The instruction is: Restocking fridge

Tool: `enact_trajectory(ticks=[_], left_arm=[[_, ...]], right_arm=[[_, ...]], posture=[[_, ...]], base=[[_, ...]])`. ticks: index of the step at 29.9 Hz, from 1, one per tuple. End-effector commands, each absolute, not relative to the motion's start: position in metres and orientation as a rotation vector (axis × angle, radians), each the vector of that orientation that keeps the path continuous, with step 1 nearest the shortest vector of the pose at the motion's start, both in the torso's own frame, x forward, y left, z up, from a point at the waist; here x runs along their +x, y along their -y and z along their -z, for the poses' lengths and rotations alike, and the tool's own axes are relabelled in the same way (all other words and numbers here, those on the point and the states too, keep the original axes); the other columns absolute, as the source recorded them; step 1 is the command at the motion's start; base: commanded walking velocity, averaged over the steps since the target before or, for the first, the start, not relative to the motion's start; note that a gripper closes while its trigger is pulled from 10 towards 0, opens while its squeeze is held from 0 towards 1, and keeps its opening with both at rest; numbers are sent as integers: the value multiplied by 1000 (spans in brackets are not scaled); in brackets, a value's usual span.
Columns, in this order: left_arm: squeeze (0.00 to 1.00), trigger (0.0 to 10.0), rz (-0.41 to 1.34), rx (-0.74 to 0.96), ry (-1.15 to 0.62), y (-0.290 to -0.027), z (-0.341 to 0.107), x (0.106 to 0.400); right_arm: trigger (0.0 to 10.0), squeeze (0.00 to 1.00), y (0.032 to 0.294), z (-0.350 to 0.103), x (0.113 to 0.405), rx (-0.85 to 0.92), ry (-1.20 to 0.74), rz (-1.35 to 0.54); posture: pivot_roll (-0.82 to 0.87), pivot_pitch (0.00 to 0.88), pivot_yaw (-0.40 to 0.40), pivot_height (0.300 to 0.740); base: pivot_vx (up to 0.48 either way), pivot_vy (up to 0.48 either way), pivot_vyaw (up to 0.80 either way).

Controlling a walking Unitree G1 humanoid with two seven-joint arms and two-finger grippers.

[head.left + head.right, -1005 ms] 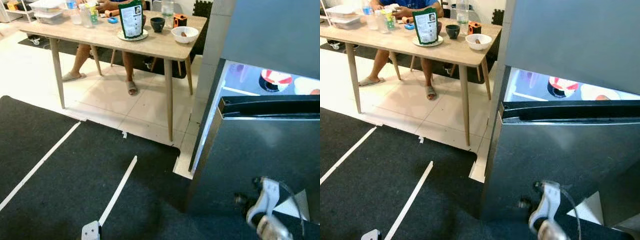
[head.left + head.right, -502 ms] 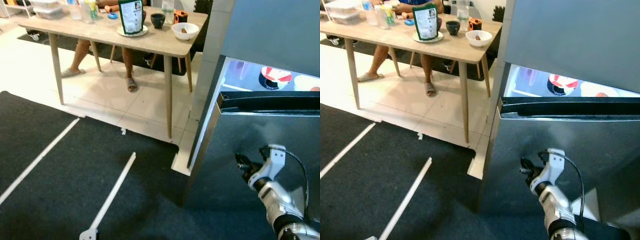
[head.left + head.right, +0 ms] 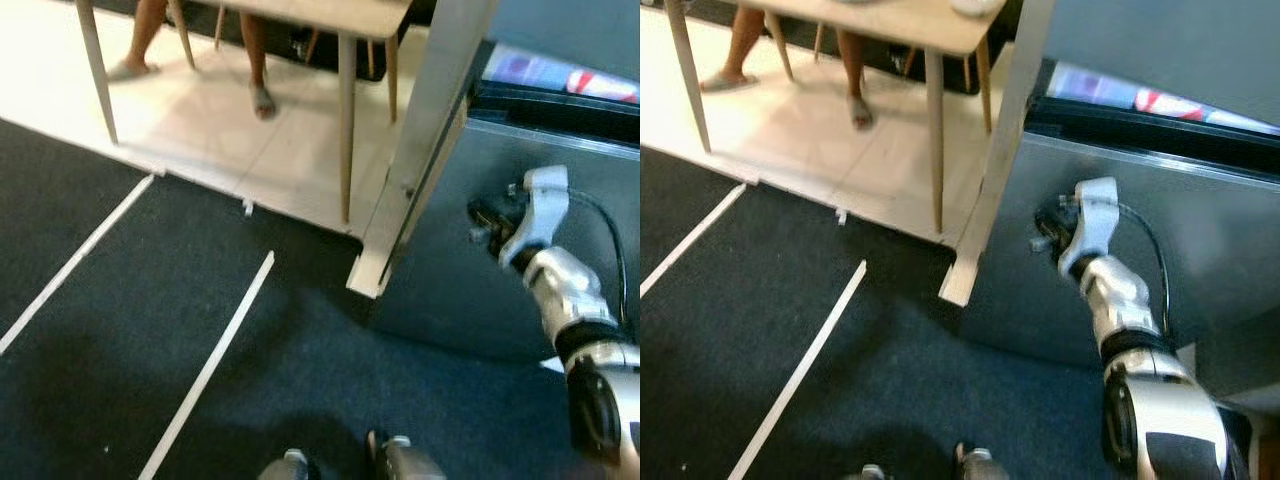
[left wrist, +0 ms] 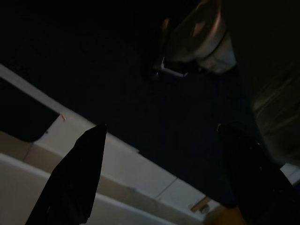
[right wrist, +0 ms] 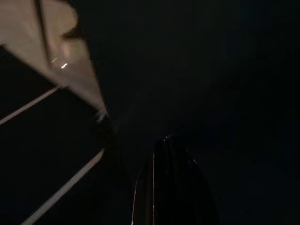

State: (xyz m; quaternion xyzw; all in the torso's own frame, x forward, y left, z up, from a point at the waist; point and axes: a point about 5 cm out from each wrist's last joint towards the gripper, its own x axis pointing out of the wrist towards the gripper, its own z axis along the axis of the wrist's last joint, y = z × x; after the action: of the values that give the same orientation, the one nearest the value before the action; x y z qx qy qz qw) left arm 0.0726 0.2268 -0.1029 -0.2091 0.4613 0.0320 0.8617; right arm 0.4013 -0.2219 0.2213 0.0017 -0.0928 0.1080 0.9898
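While the head camera is tipping down from where it was a moment ago, so that the tabletop is sliding out of frame, the scene is reading as follows.

Fridge (image 3: 500, 270): standing at the right, its grey lower door (image 3: 1200, 260) hanging ajar, with a lit strip of stocked shelf (image 3: 1140, 97) showing above the door's dark top edge.

Right gripper (image 3: 1050, 232): raised higher than a second ago and now lying against the door's front face, near its left edge. In the right wrist view its two black fingers (image 5: 173, 183) are pressing together, holding nothing.

Left gripper (image 4: 161, 154): hanging idle over the dark carpet (image 3: 150, 330), fingers spread wide and empty.

Wooden table (image 3: 345, 110): far left of the fridge, a seated person's legs (image 3: 255, 60) showing beneath it.

White tape lines (image 3: 210, 370): running across the near carpet.

Reading for the task: no item for stocking is in either gripper. The arm's rise to the door is suggesting door handling, but whether the door is being swung wider for loading or pushed shut afterwards cannot be settled from this view.
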Motion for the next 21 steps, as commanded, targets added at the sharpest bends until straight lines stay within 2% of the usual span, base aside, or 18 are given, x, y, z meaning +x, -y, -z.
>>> enact_trajectory(ticks=[1,6,7,10,11,13,15,18,20,21], left_arm=[[0,10000,-63,-428,-965,-231,102,71],[0,10000,-33,-436,-909,-224,99,92],[0,10000,-12,-437,-908,-218,99,98],[0,10000,1,-437,-919,-213,100,100],[0,10000,1,-437,-919,-213,100,100],[0,10000,3,-434,-941,-210,101,101],[0,10000,-3,-434,-950,-210,102,101],[0,10000,-7,-433,-954,-209,102,103],[0,10000,-14,-433,-956,-208,101,107],[0,10000,-14,-433,-956,-208,101,107]], right_arm=[[10000,0,234,-237,401,51,260,-139],[10000,0,230,-235,400,54,288,-157],[10000,0,229,-203,391,49,223,-188],[10000,0,228,-163,378,58,125,-222],[10000,0,228,-163,378,58,125,-222],[10000,0,227,-93,347,86,-92,-231],[10000,0,228,-50,320,99,-237,-193],[10000,0,231,-24,299,100,-342,-147],[10000,0,238,9,267,103,-494,-71],[10000,0,238,9,267,103,-494,-71]], posture=[[51,372,-47,740],[38,349,-47,740],[14,327,-42,740],[2,316,-40,740],[2,316,-40,740],[-17,289,-40,740],[-23,276,-41,740],[-24,259,-44,740],[-21,244,-45,740],[-21,244,-45,740]], base=[[0,0,0],[0,0,0],[0,0,0],[0,0,0],[0,0,0],[0,0,0],[0,0,0],[0,0,0],[0,0,0],[0,0,0]])
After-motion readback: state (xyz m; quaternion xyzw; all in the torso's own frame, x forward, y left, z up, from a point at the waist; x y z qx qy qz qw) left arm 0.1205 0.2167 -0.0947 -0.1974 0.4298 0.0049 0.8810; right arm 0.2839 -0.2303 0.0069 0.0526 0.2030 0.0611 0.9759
